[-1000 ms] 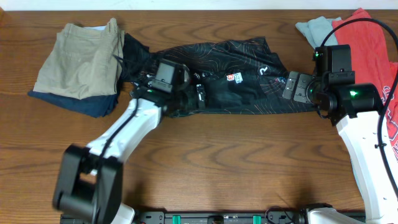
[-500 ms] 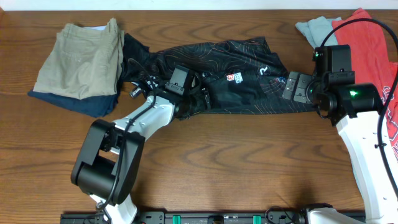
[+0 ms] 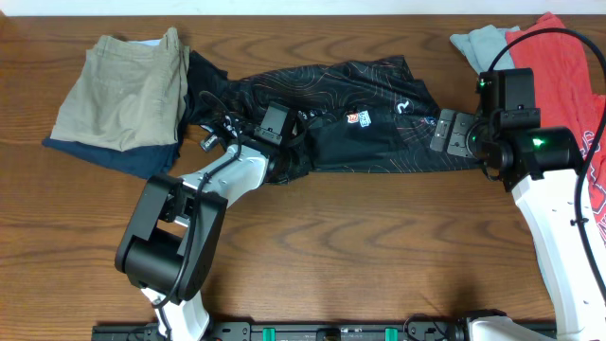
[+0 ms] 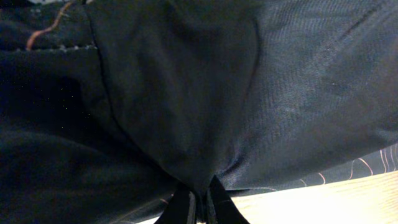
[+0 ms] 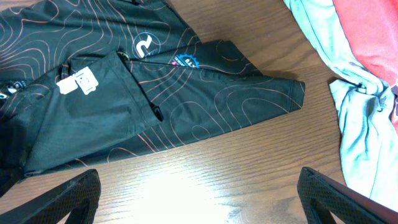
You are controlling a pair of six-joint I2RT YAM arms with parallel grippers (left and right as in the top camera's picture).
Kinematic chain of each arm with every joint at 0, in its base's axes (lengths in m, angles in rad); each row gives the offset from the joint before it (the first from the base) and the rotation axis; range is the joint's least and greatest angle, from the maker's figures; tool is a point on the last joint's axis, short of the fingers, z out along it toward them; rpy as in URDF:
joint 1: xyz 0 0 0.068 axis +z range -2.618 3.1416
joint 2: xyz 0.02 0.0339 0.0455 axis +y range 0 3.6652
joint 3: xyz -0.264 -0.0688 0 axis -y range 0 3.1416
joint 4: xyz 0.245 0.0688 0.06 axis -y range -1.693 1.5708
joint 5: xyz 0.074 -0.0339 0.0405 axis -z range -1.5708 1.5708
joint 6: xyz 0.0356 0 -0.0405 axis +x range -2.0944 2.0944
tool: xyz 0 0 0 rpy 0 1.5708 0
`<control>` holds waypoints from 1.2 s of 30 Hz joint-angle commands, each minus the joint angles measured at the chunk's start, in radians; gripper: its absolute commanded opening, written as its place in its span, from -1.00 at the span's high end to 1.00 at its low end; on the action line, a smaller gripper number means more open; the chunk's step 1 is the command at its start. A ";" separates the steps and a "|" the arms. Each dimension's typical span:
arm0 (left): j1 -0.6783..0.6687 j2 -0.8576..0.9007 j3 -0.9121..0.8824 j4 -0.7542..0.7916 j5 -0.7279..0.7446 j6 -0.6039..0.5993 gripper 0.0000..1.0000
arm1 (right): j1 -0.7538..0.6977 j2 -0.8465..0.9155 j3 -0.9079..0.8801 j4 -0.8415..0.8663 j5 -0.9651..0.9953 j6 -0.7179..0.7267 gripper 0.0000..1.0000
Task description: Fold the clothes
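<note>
Not yet neatly folded: the thin black contour-patterned jersey [image 3: 379, 104], a long rumpled band across 12 o'clock.
At 10 o'clock sit the khaki shorts [image 3: 123, 85]. The left gripper [image 4: 198, 208] is pinched tight on jersey fabric, and the right gripper [image 3: 453, 133] hangs wide apart over its 3 o'clock end. No neat fold looks made yet; folding and smoothing seem left.

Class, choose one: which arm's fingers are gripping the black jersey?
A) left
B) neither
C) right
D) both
A: in the left wrist view the left fingers are closed on a bunched fold of the black jersey, while the right fingers stand wide apart, holding nothing.
</note>
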 commanded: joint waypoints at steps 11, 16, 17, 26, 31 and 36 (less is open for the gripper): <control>0.174 -0.294 -0.005 -0.407 -0.007 0.176 0.88 | -0.005 0.010 -0.004 -0.009 0.045 0.014 -0.98; 0.214 -0.337 -0.006 -0.696 -0.095 0.239 0.87 | -0.007 0.016 -0.032 -0.026 0.048 0.014 -0.98; 0.215 -0.336 -0.006 -0.748 -0.146 0.239 0.88 | -0.009 0.019 -0.040 -0.029 0.047 0.014 -0.99; 0.214 -0.336 -0.006 -0.818 -0.283 0.200 -0.25 | -0.044 0.030 -0.116 -0.023 0.047 0.072 -0.99; 0.214 -0.336 -0.011 -0.838 -0.175 0.156 -0.56 | -0.053 0.031 -0.122 -0.023 0.043 0.074 -0.98; 0.212 -0.336 -0.058 -0.834 -0.103 0.081 -0.56 | -0.053 0.031 -0.122 -0.021 0.043 0.078 -0.98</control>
